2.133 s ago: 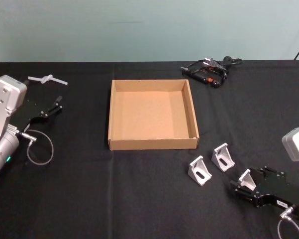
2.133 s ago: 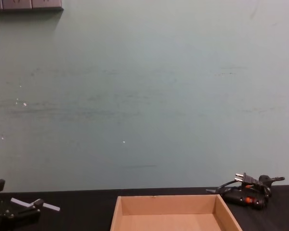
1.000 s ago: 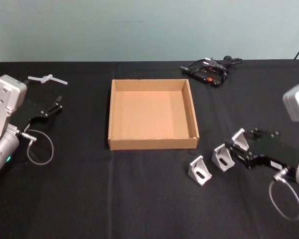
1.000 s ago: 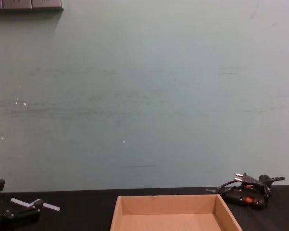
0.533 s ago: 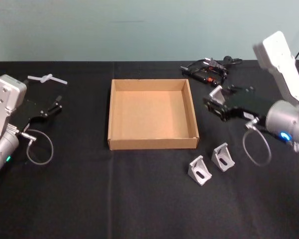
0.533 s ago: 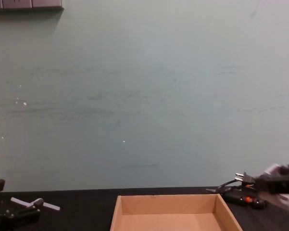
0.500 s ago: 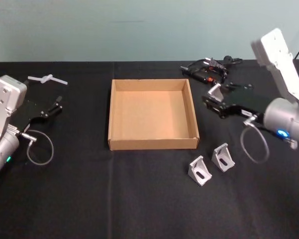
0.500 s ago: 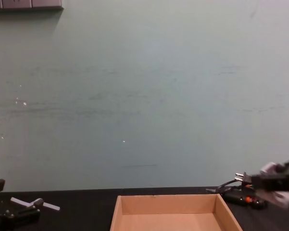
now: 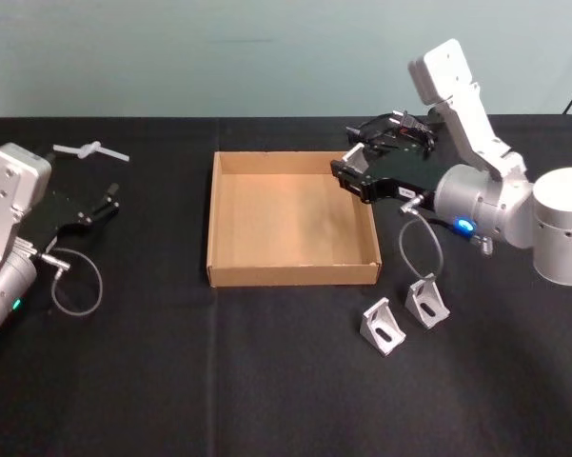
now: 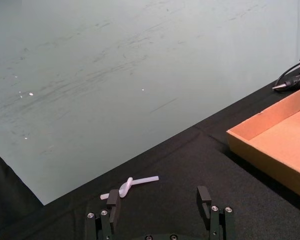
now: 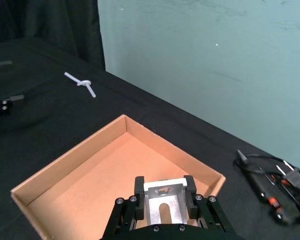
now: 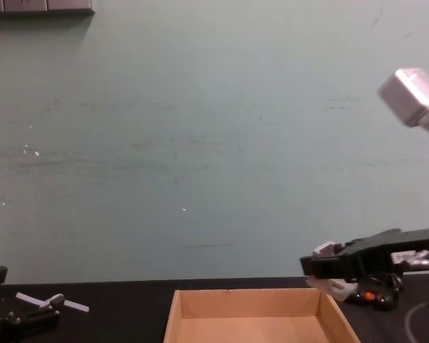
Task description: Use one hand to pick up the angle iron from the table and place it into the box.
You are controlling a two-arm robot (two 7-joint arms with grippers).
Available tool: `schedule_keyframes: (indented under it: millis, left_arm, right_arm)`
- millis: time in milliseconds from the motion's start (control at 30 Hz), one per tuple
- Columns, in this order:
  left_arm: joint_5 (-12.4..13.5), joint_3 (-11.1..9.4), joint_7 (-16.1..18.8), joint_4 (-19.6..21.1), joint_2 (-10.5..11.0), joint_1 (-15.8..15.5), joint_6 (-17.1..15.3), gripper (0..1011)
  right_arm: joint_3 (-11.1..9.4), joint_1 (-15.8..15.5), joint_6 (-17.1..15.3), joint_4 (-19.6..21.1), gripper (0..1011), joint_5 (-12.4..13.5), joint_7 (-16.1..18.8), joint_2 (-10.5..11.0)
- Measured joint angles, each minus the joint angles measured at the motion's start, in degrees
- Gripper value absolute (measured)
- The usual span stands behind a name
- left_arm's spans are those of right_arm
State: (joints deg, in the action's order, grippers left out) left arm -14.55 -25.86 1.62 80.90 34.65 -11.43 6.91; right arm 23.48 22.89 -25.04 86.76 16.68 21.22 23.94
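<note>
Right claw (image 9: 345,172): raised above the surface (image 9: 266,381); closed on the angle iron (image 9: 356,151); light grey wrist block up behind it.
Grip, right wrist view: the two fingers (image 11: 139,186) press the silver angle iron (image 11: 163,206) from either side; slotted face towards the camera; part upright between them.
Angle iron, position: in the air, touching nothing but the claw; over the box's right wall, near its far corner; not yet inside.
Chest view: right claw (image 12: 315,269) reaches in from the right edge, above the box (image 12: 246,304); silver metal shows at its tip.
Box (image 9: 290,276): below the right claw and stretching to its left; brown cardboard; floor bare.
Two loose angle irons (image 9: 382,327) (image 9: 426,301): flat on the surface, nearer the robot than the right claw; outside the box's front right corner; side by side, apart.
Corded tool (image 9: 397,134): just beyond the right claw, on the surface.
Left claw (image 9: 112,195): well to the left of the box, raised above the surface; fingers (image 10: 203,195) spread, gripping nothing.
White twisted piece (image 10: 130,184): on the surface, just beyond the left claw's tips.
</note>
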Motion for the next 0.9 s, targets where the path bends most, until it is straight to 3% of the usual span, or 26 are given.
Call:
schedule_keyframes:
  millis: [200,400,900]
  left_arm:
    - [0.00,0.00,0.00,0.00,0.00,0.00,0.00,1005]
    - [0.00,0.00,0.00,0.00,0.00,0.00,0.00,1005]
    - [0.00,0.00,0.00,0.00,0.00,0.00,0.00,1005]
  right_arm:
    - [1.79,3.32,3.07,-6.54,456,-2.66,-0.58,-2.99]
    - [2.53,6.14,4.12,-11.88,456,-4.48,-0.81,-5.65]
    - [3.06,9.23,2.19,-16.77,456,-6.81,-0.05,-9.22]
